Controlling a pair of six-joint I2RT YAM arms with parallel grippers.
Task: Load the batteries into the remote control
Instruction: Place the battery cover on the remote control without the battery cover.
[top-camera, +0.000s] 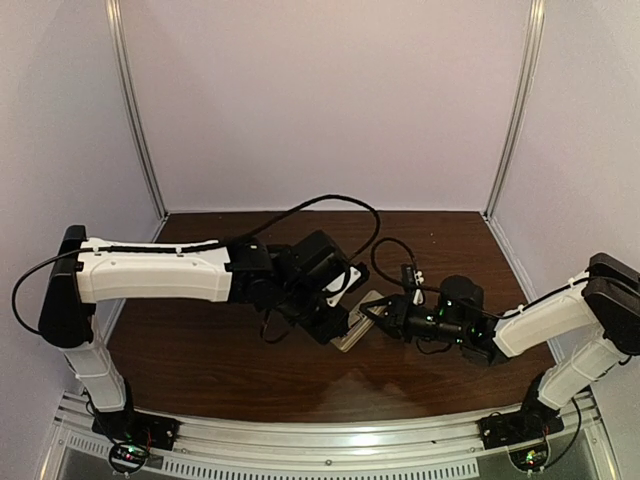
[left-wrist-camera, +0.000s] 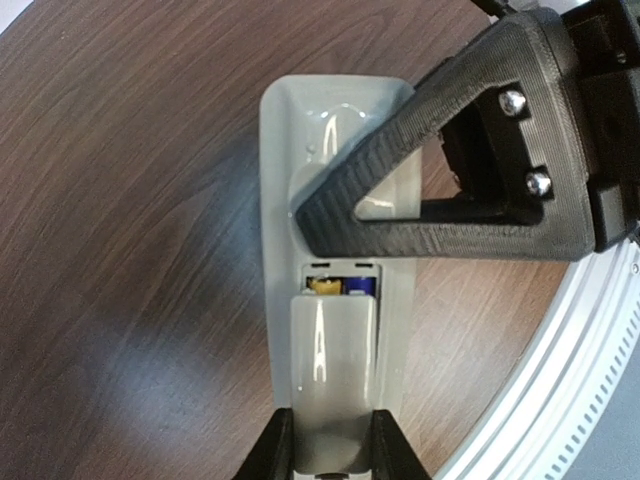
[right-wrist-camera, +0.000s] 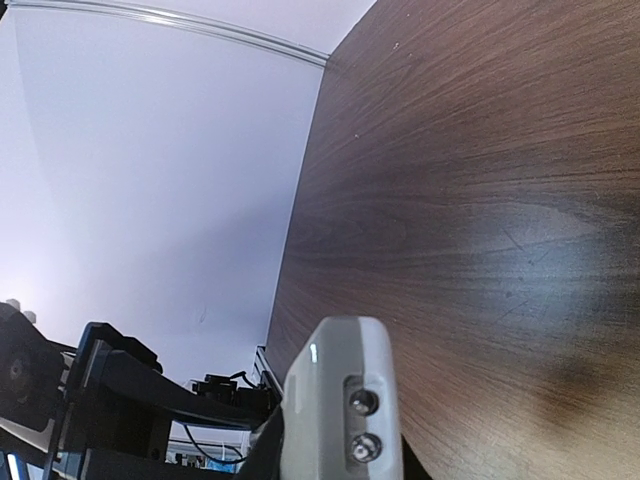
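Two arms meet over the middle of the table (top-camera: 200, 350) in the top view, and the remote control (top-camera: 358, 330) sits between them as a small pale slab. The left gripper (top-camera: 340, 322) is at the remote's left end and the right gripper (top-camera: 378, 316) at its right end. Both pairs of fingers are closed on it.

Seen from the left wrist, the remote control (left-wrist-camera: 335, 200) is back side up, beige-grey, running lengthwise away from the camera. The left gripper (left-wrist-camera: 333, 442) pinches its battery cover, one black finger (left-wrist-camera: 277, 445) against each long edge. The grey cover piece (left-wrist-camera: 332, 365) lies over most of the battery bay. In the slot at the cover's far edge the batteries (left-wrist-camera: 340, 286) show as a gold tip and a blue tip side by side. Just beyond that slot, the right gripper (left-wrist-camera: 310, 215) reaches in from the remote's right side, its fingers closed on the remote.

From the right wrist, the remote's (right-wrist-camera: 335, 400) rounded end fills the lower middle, with two small round emitters (right-wrist-camera: 362, 400) set in it. Dark table (right-wrist-camera: 480, 200) stretches beyond it, and the left arm (right-wrist-camera: 110, 385) lies to its left.
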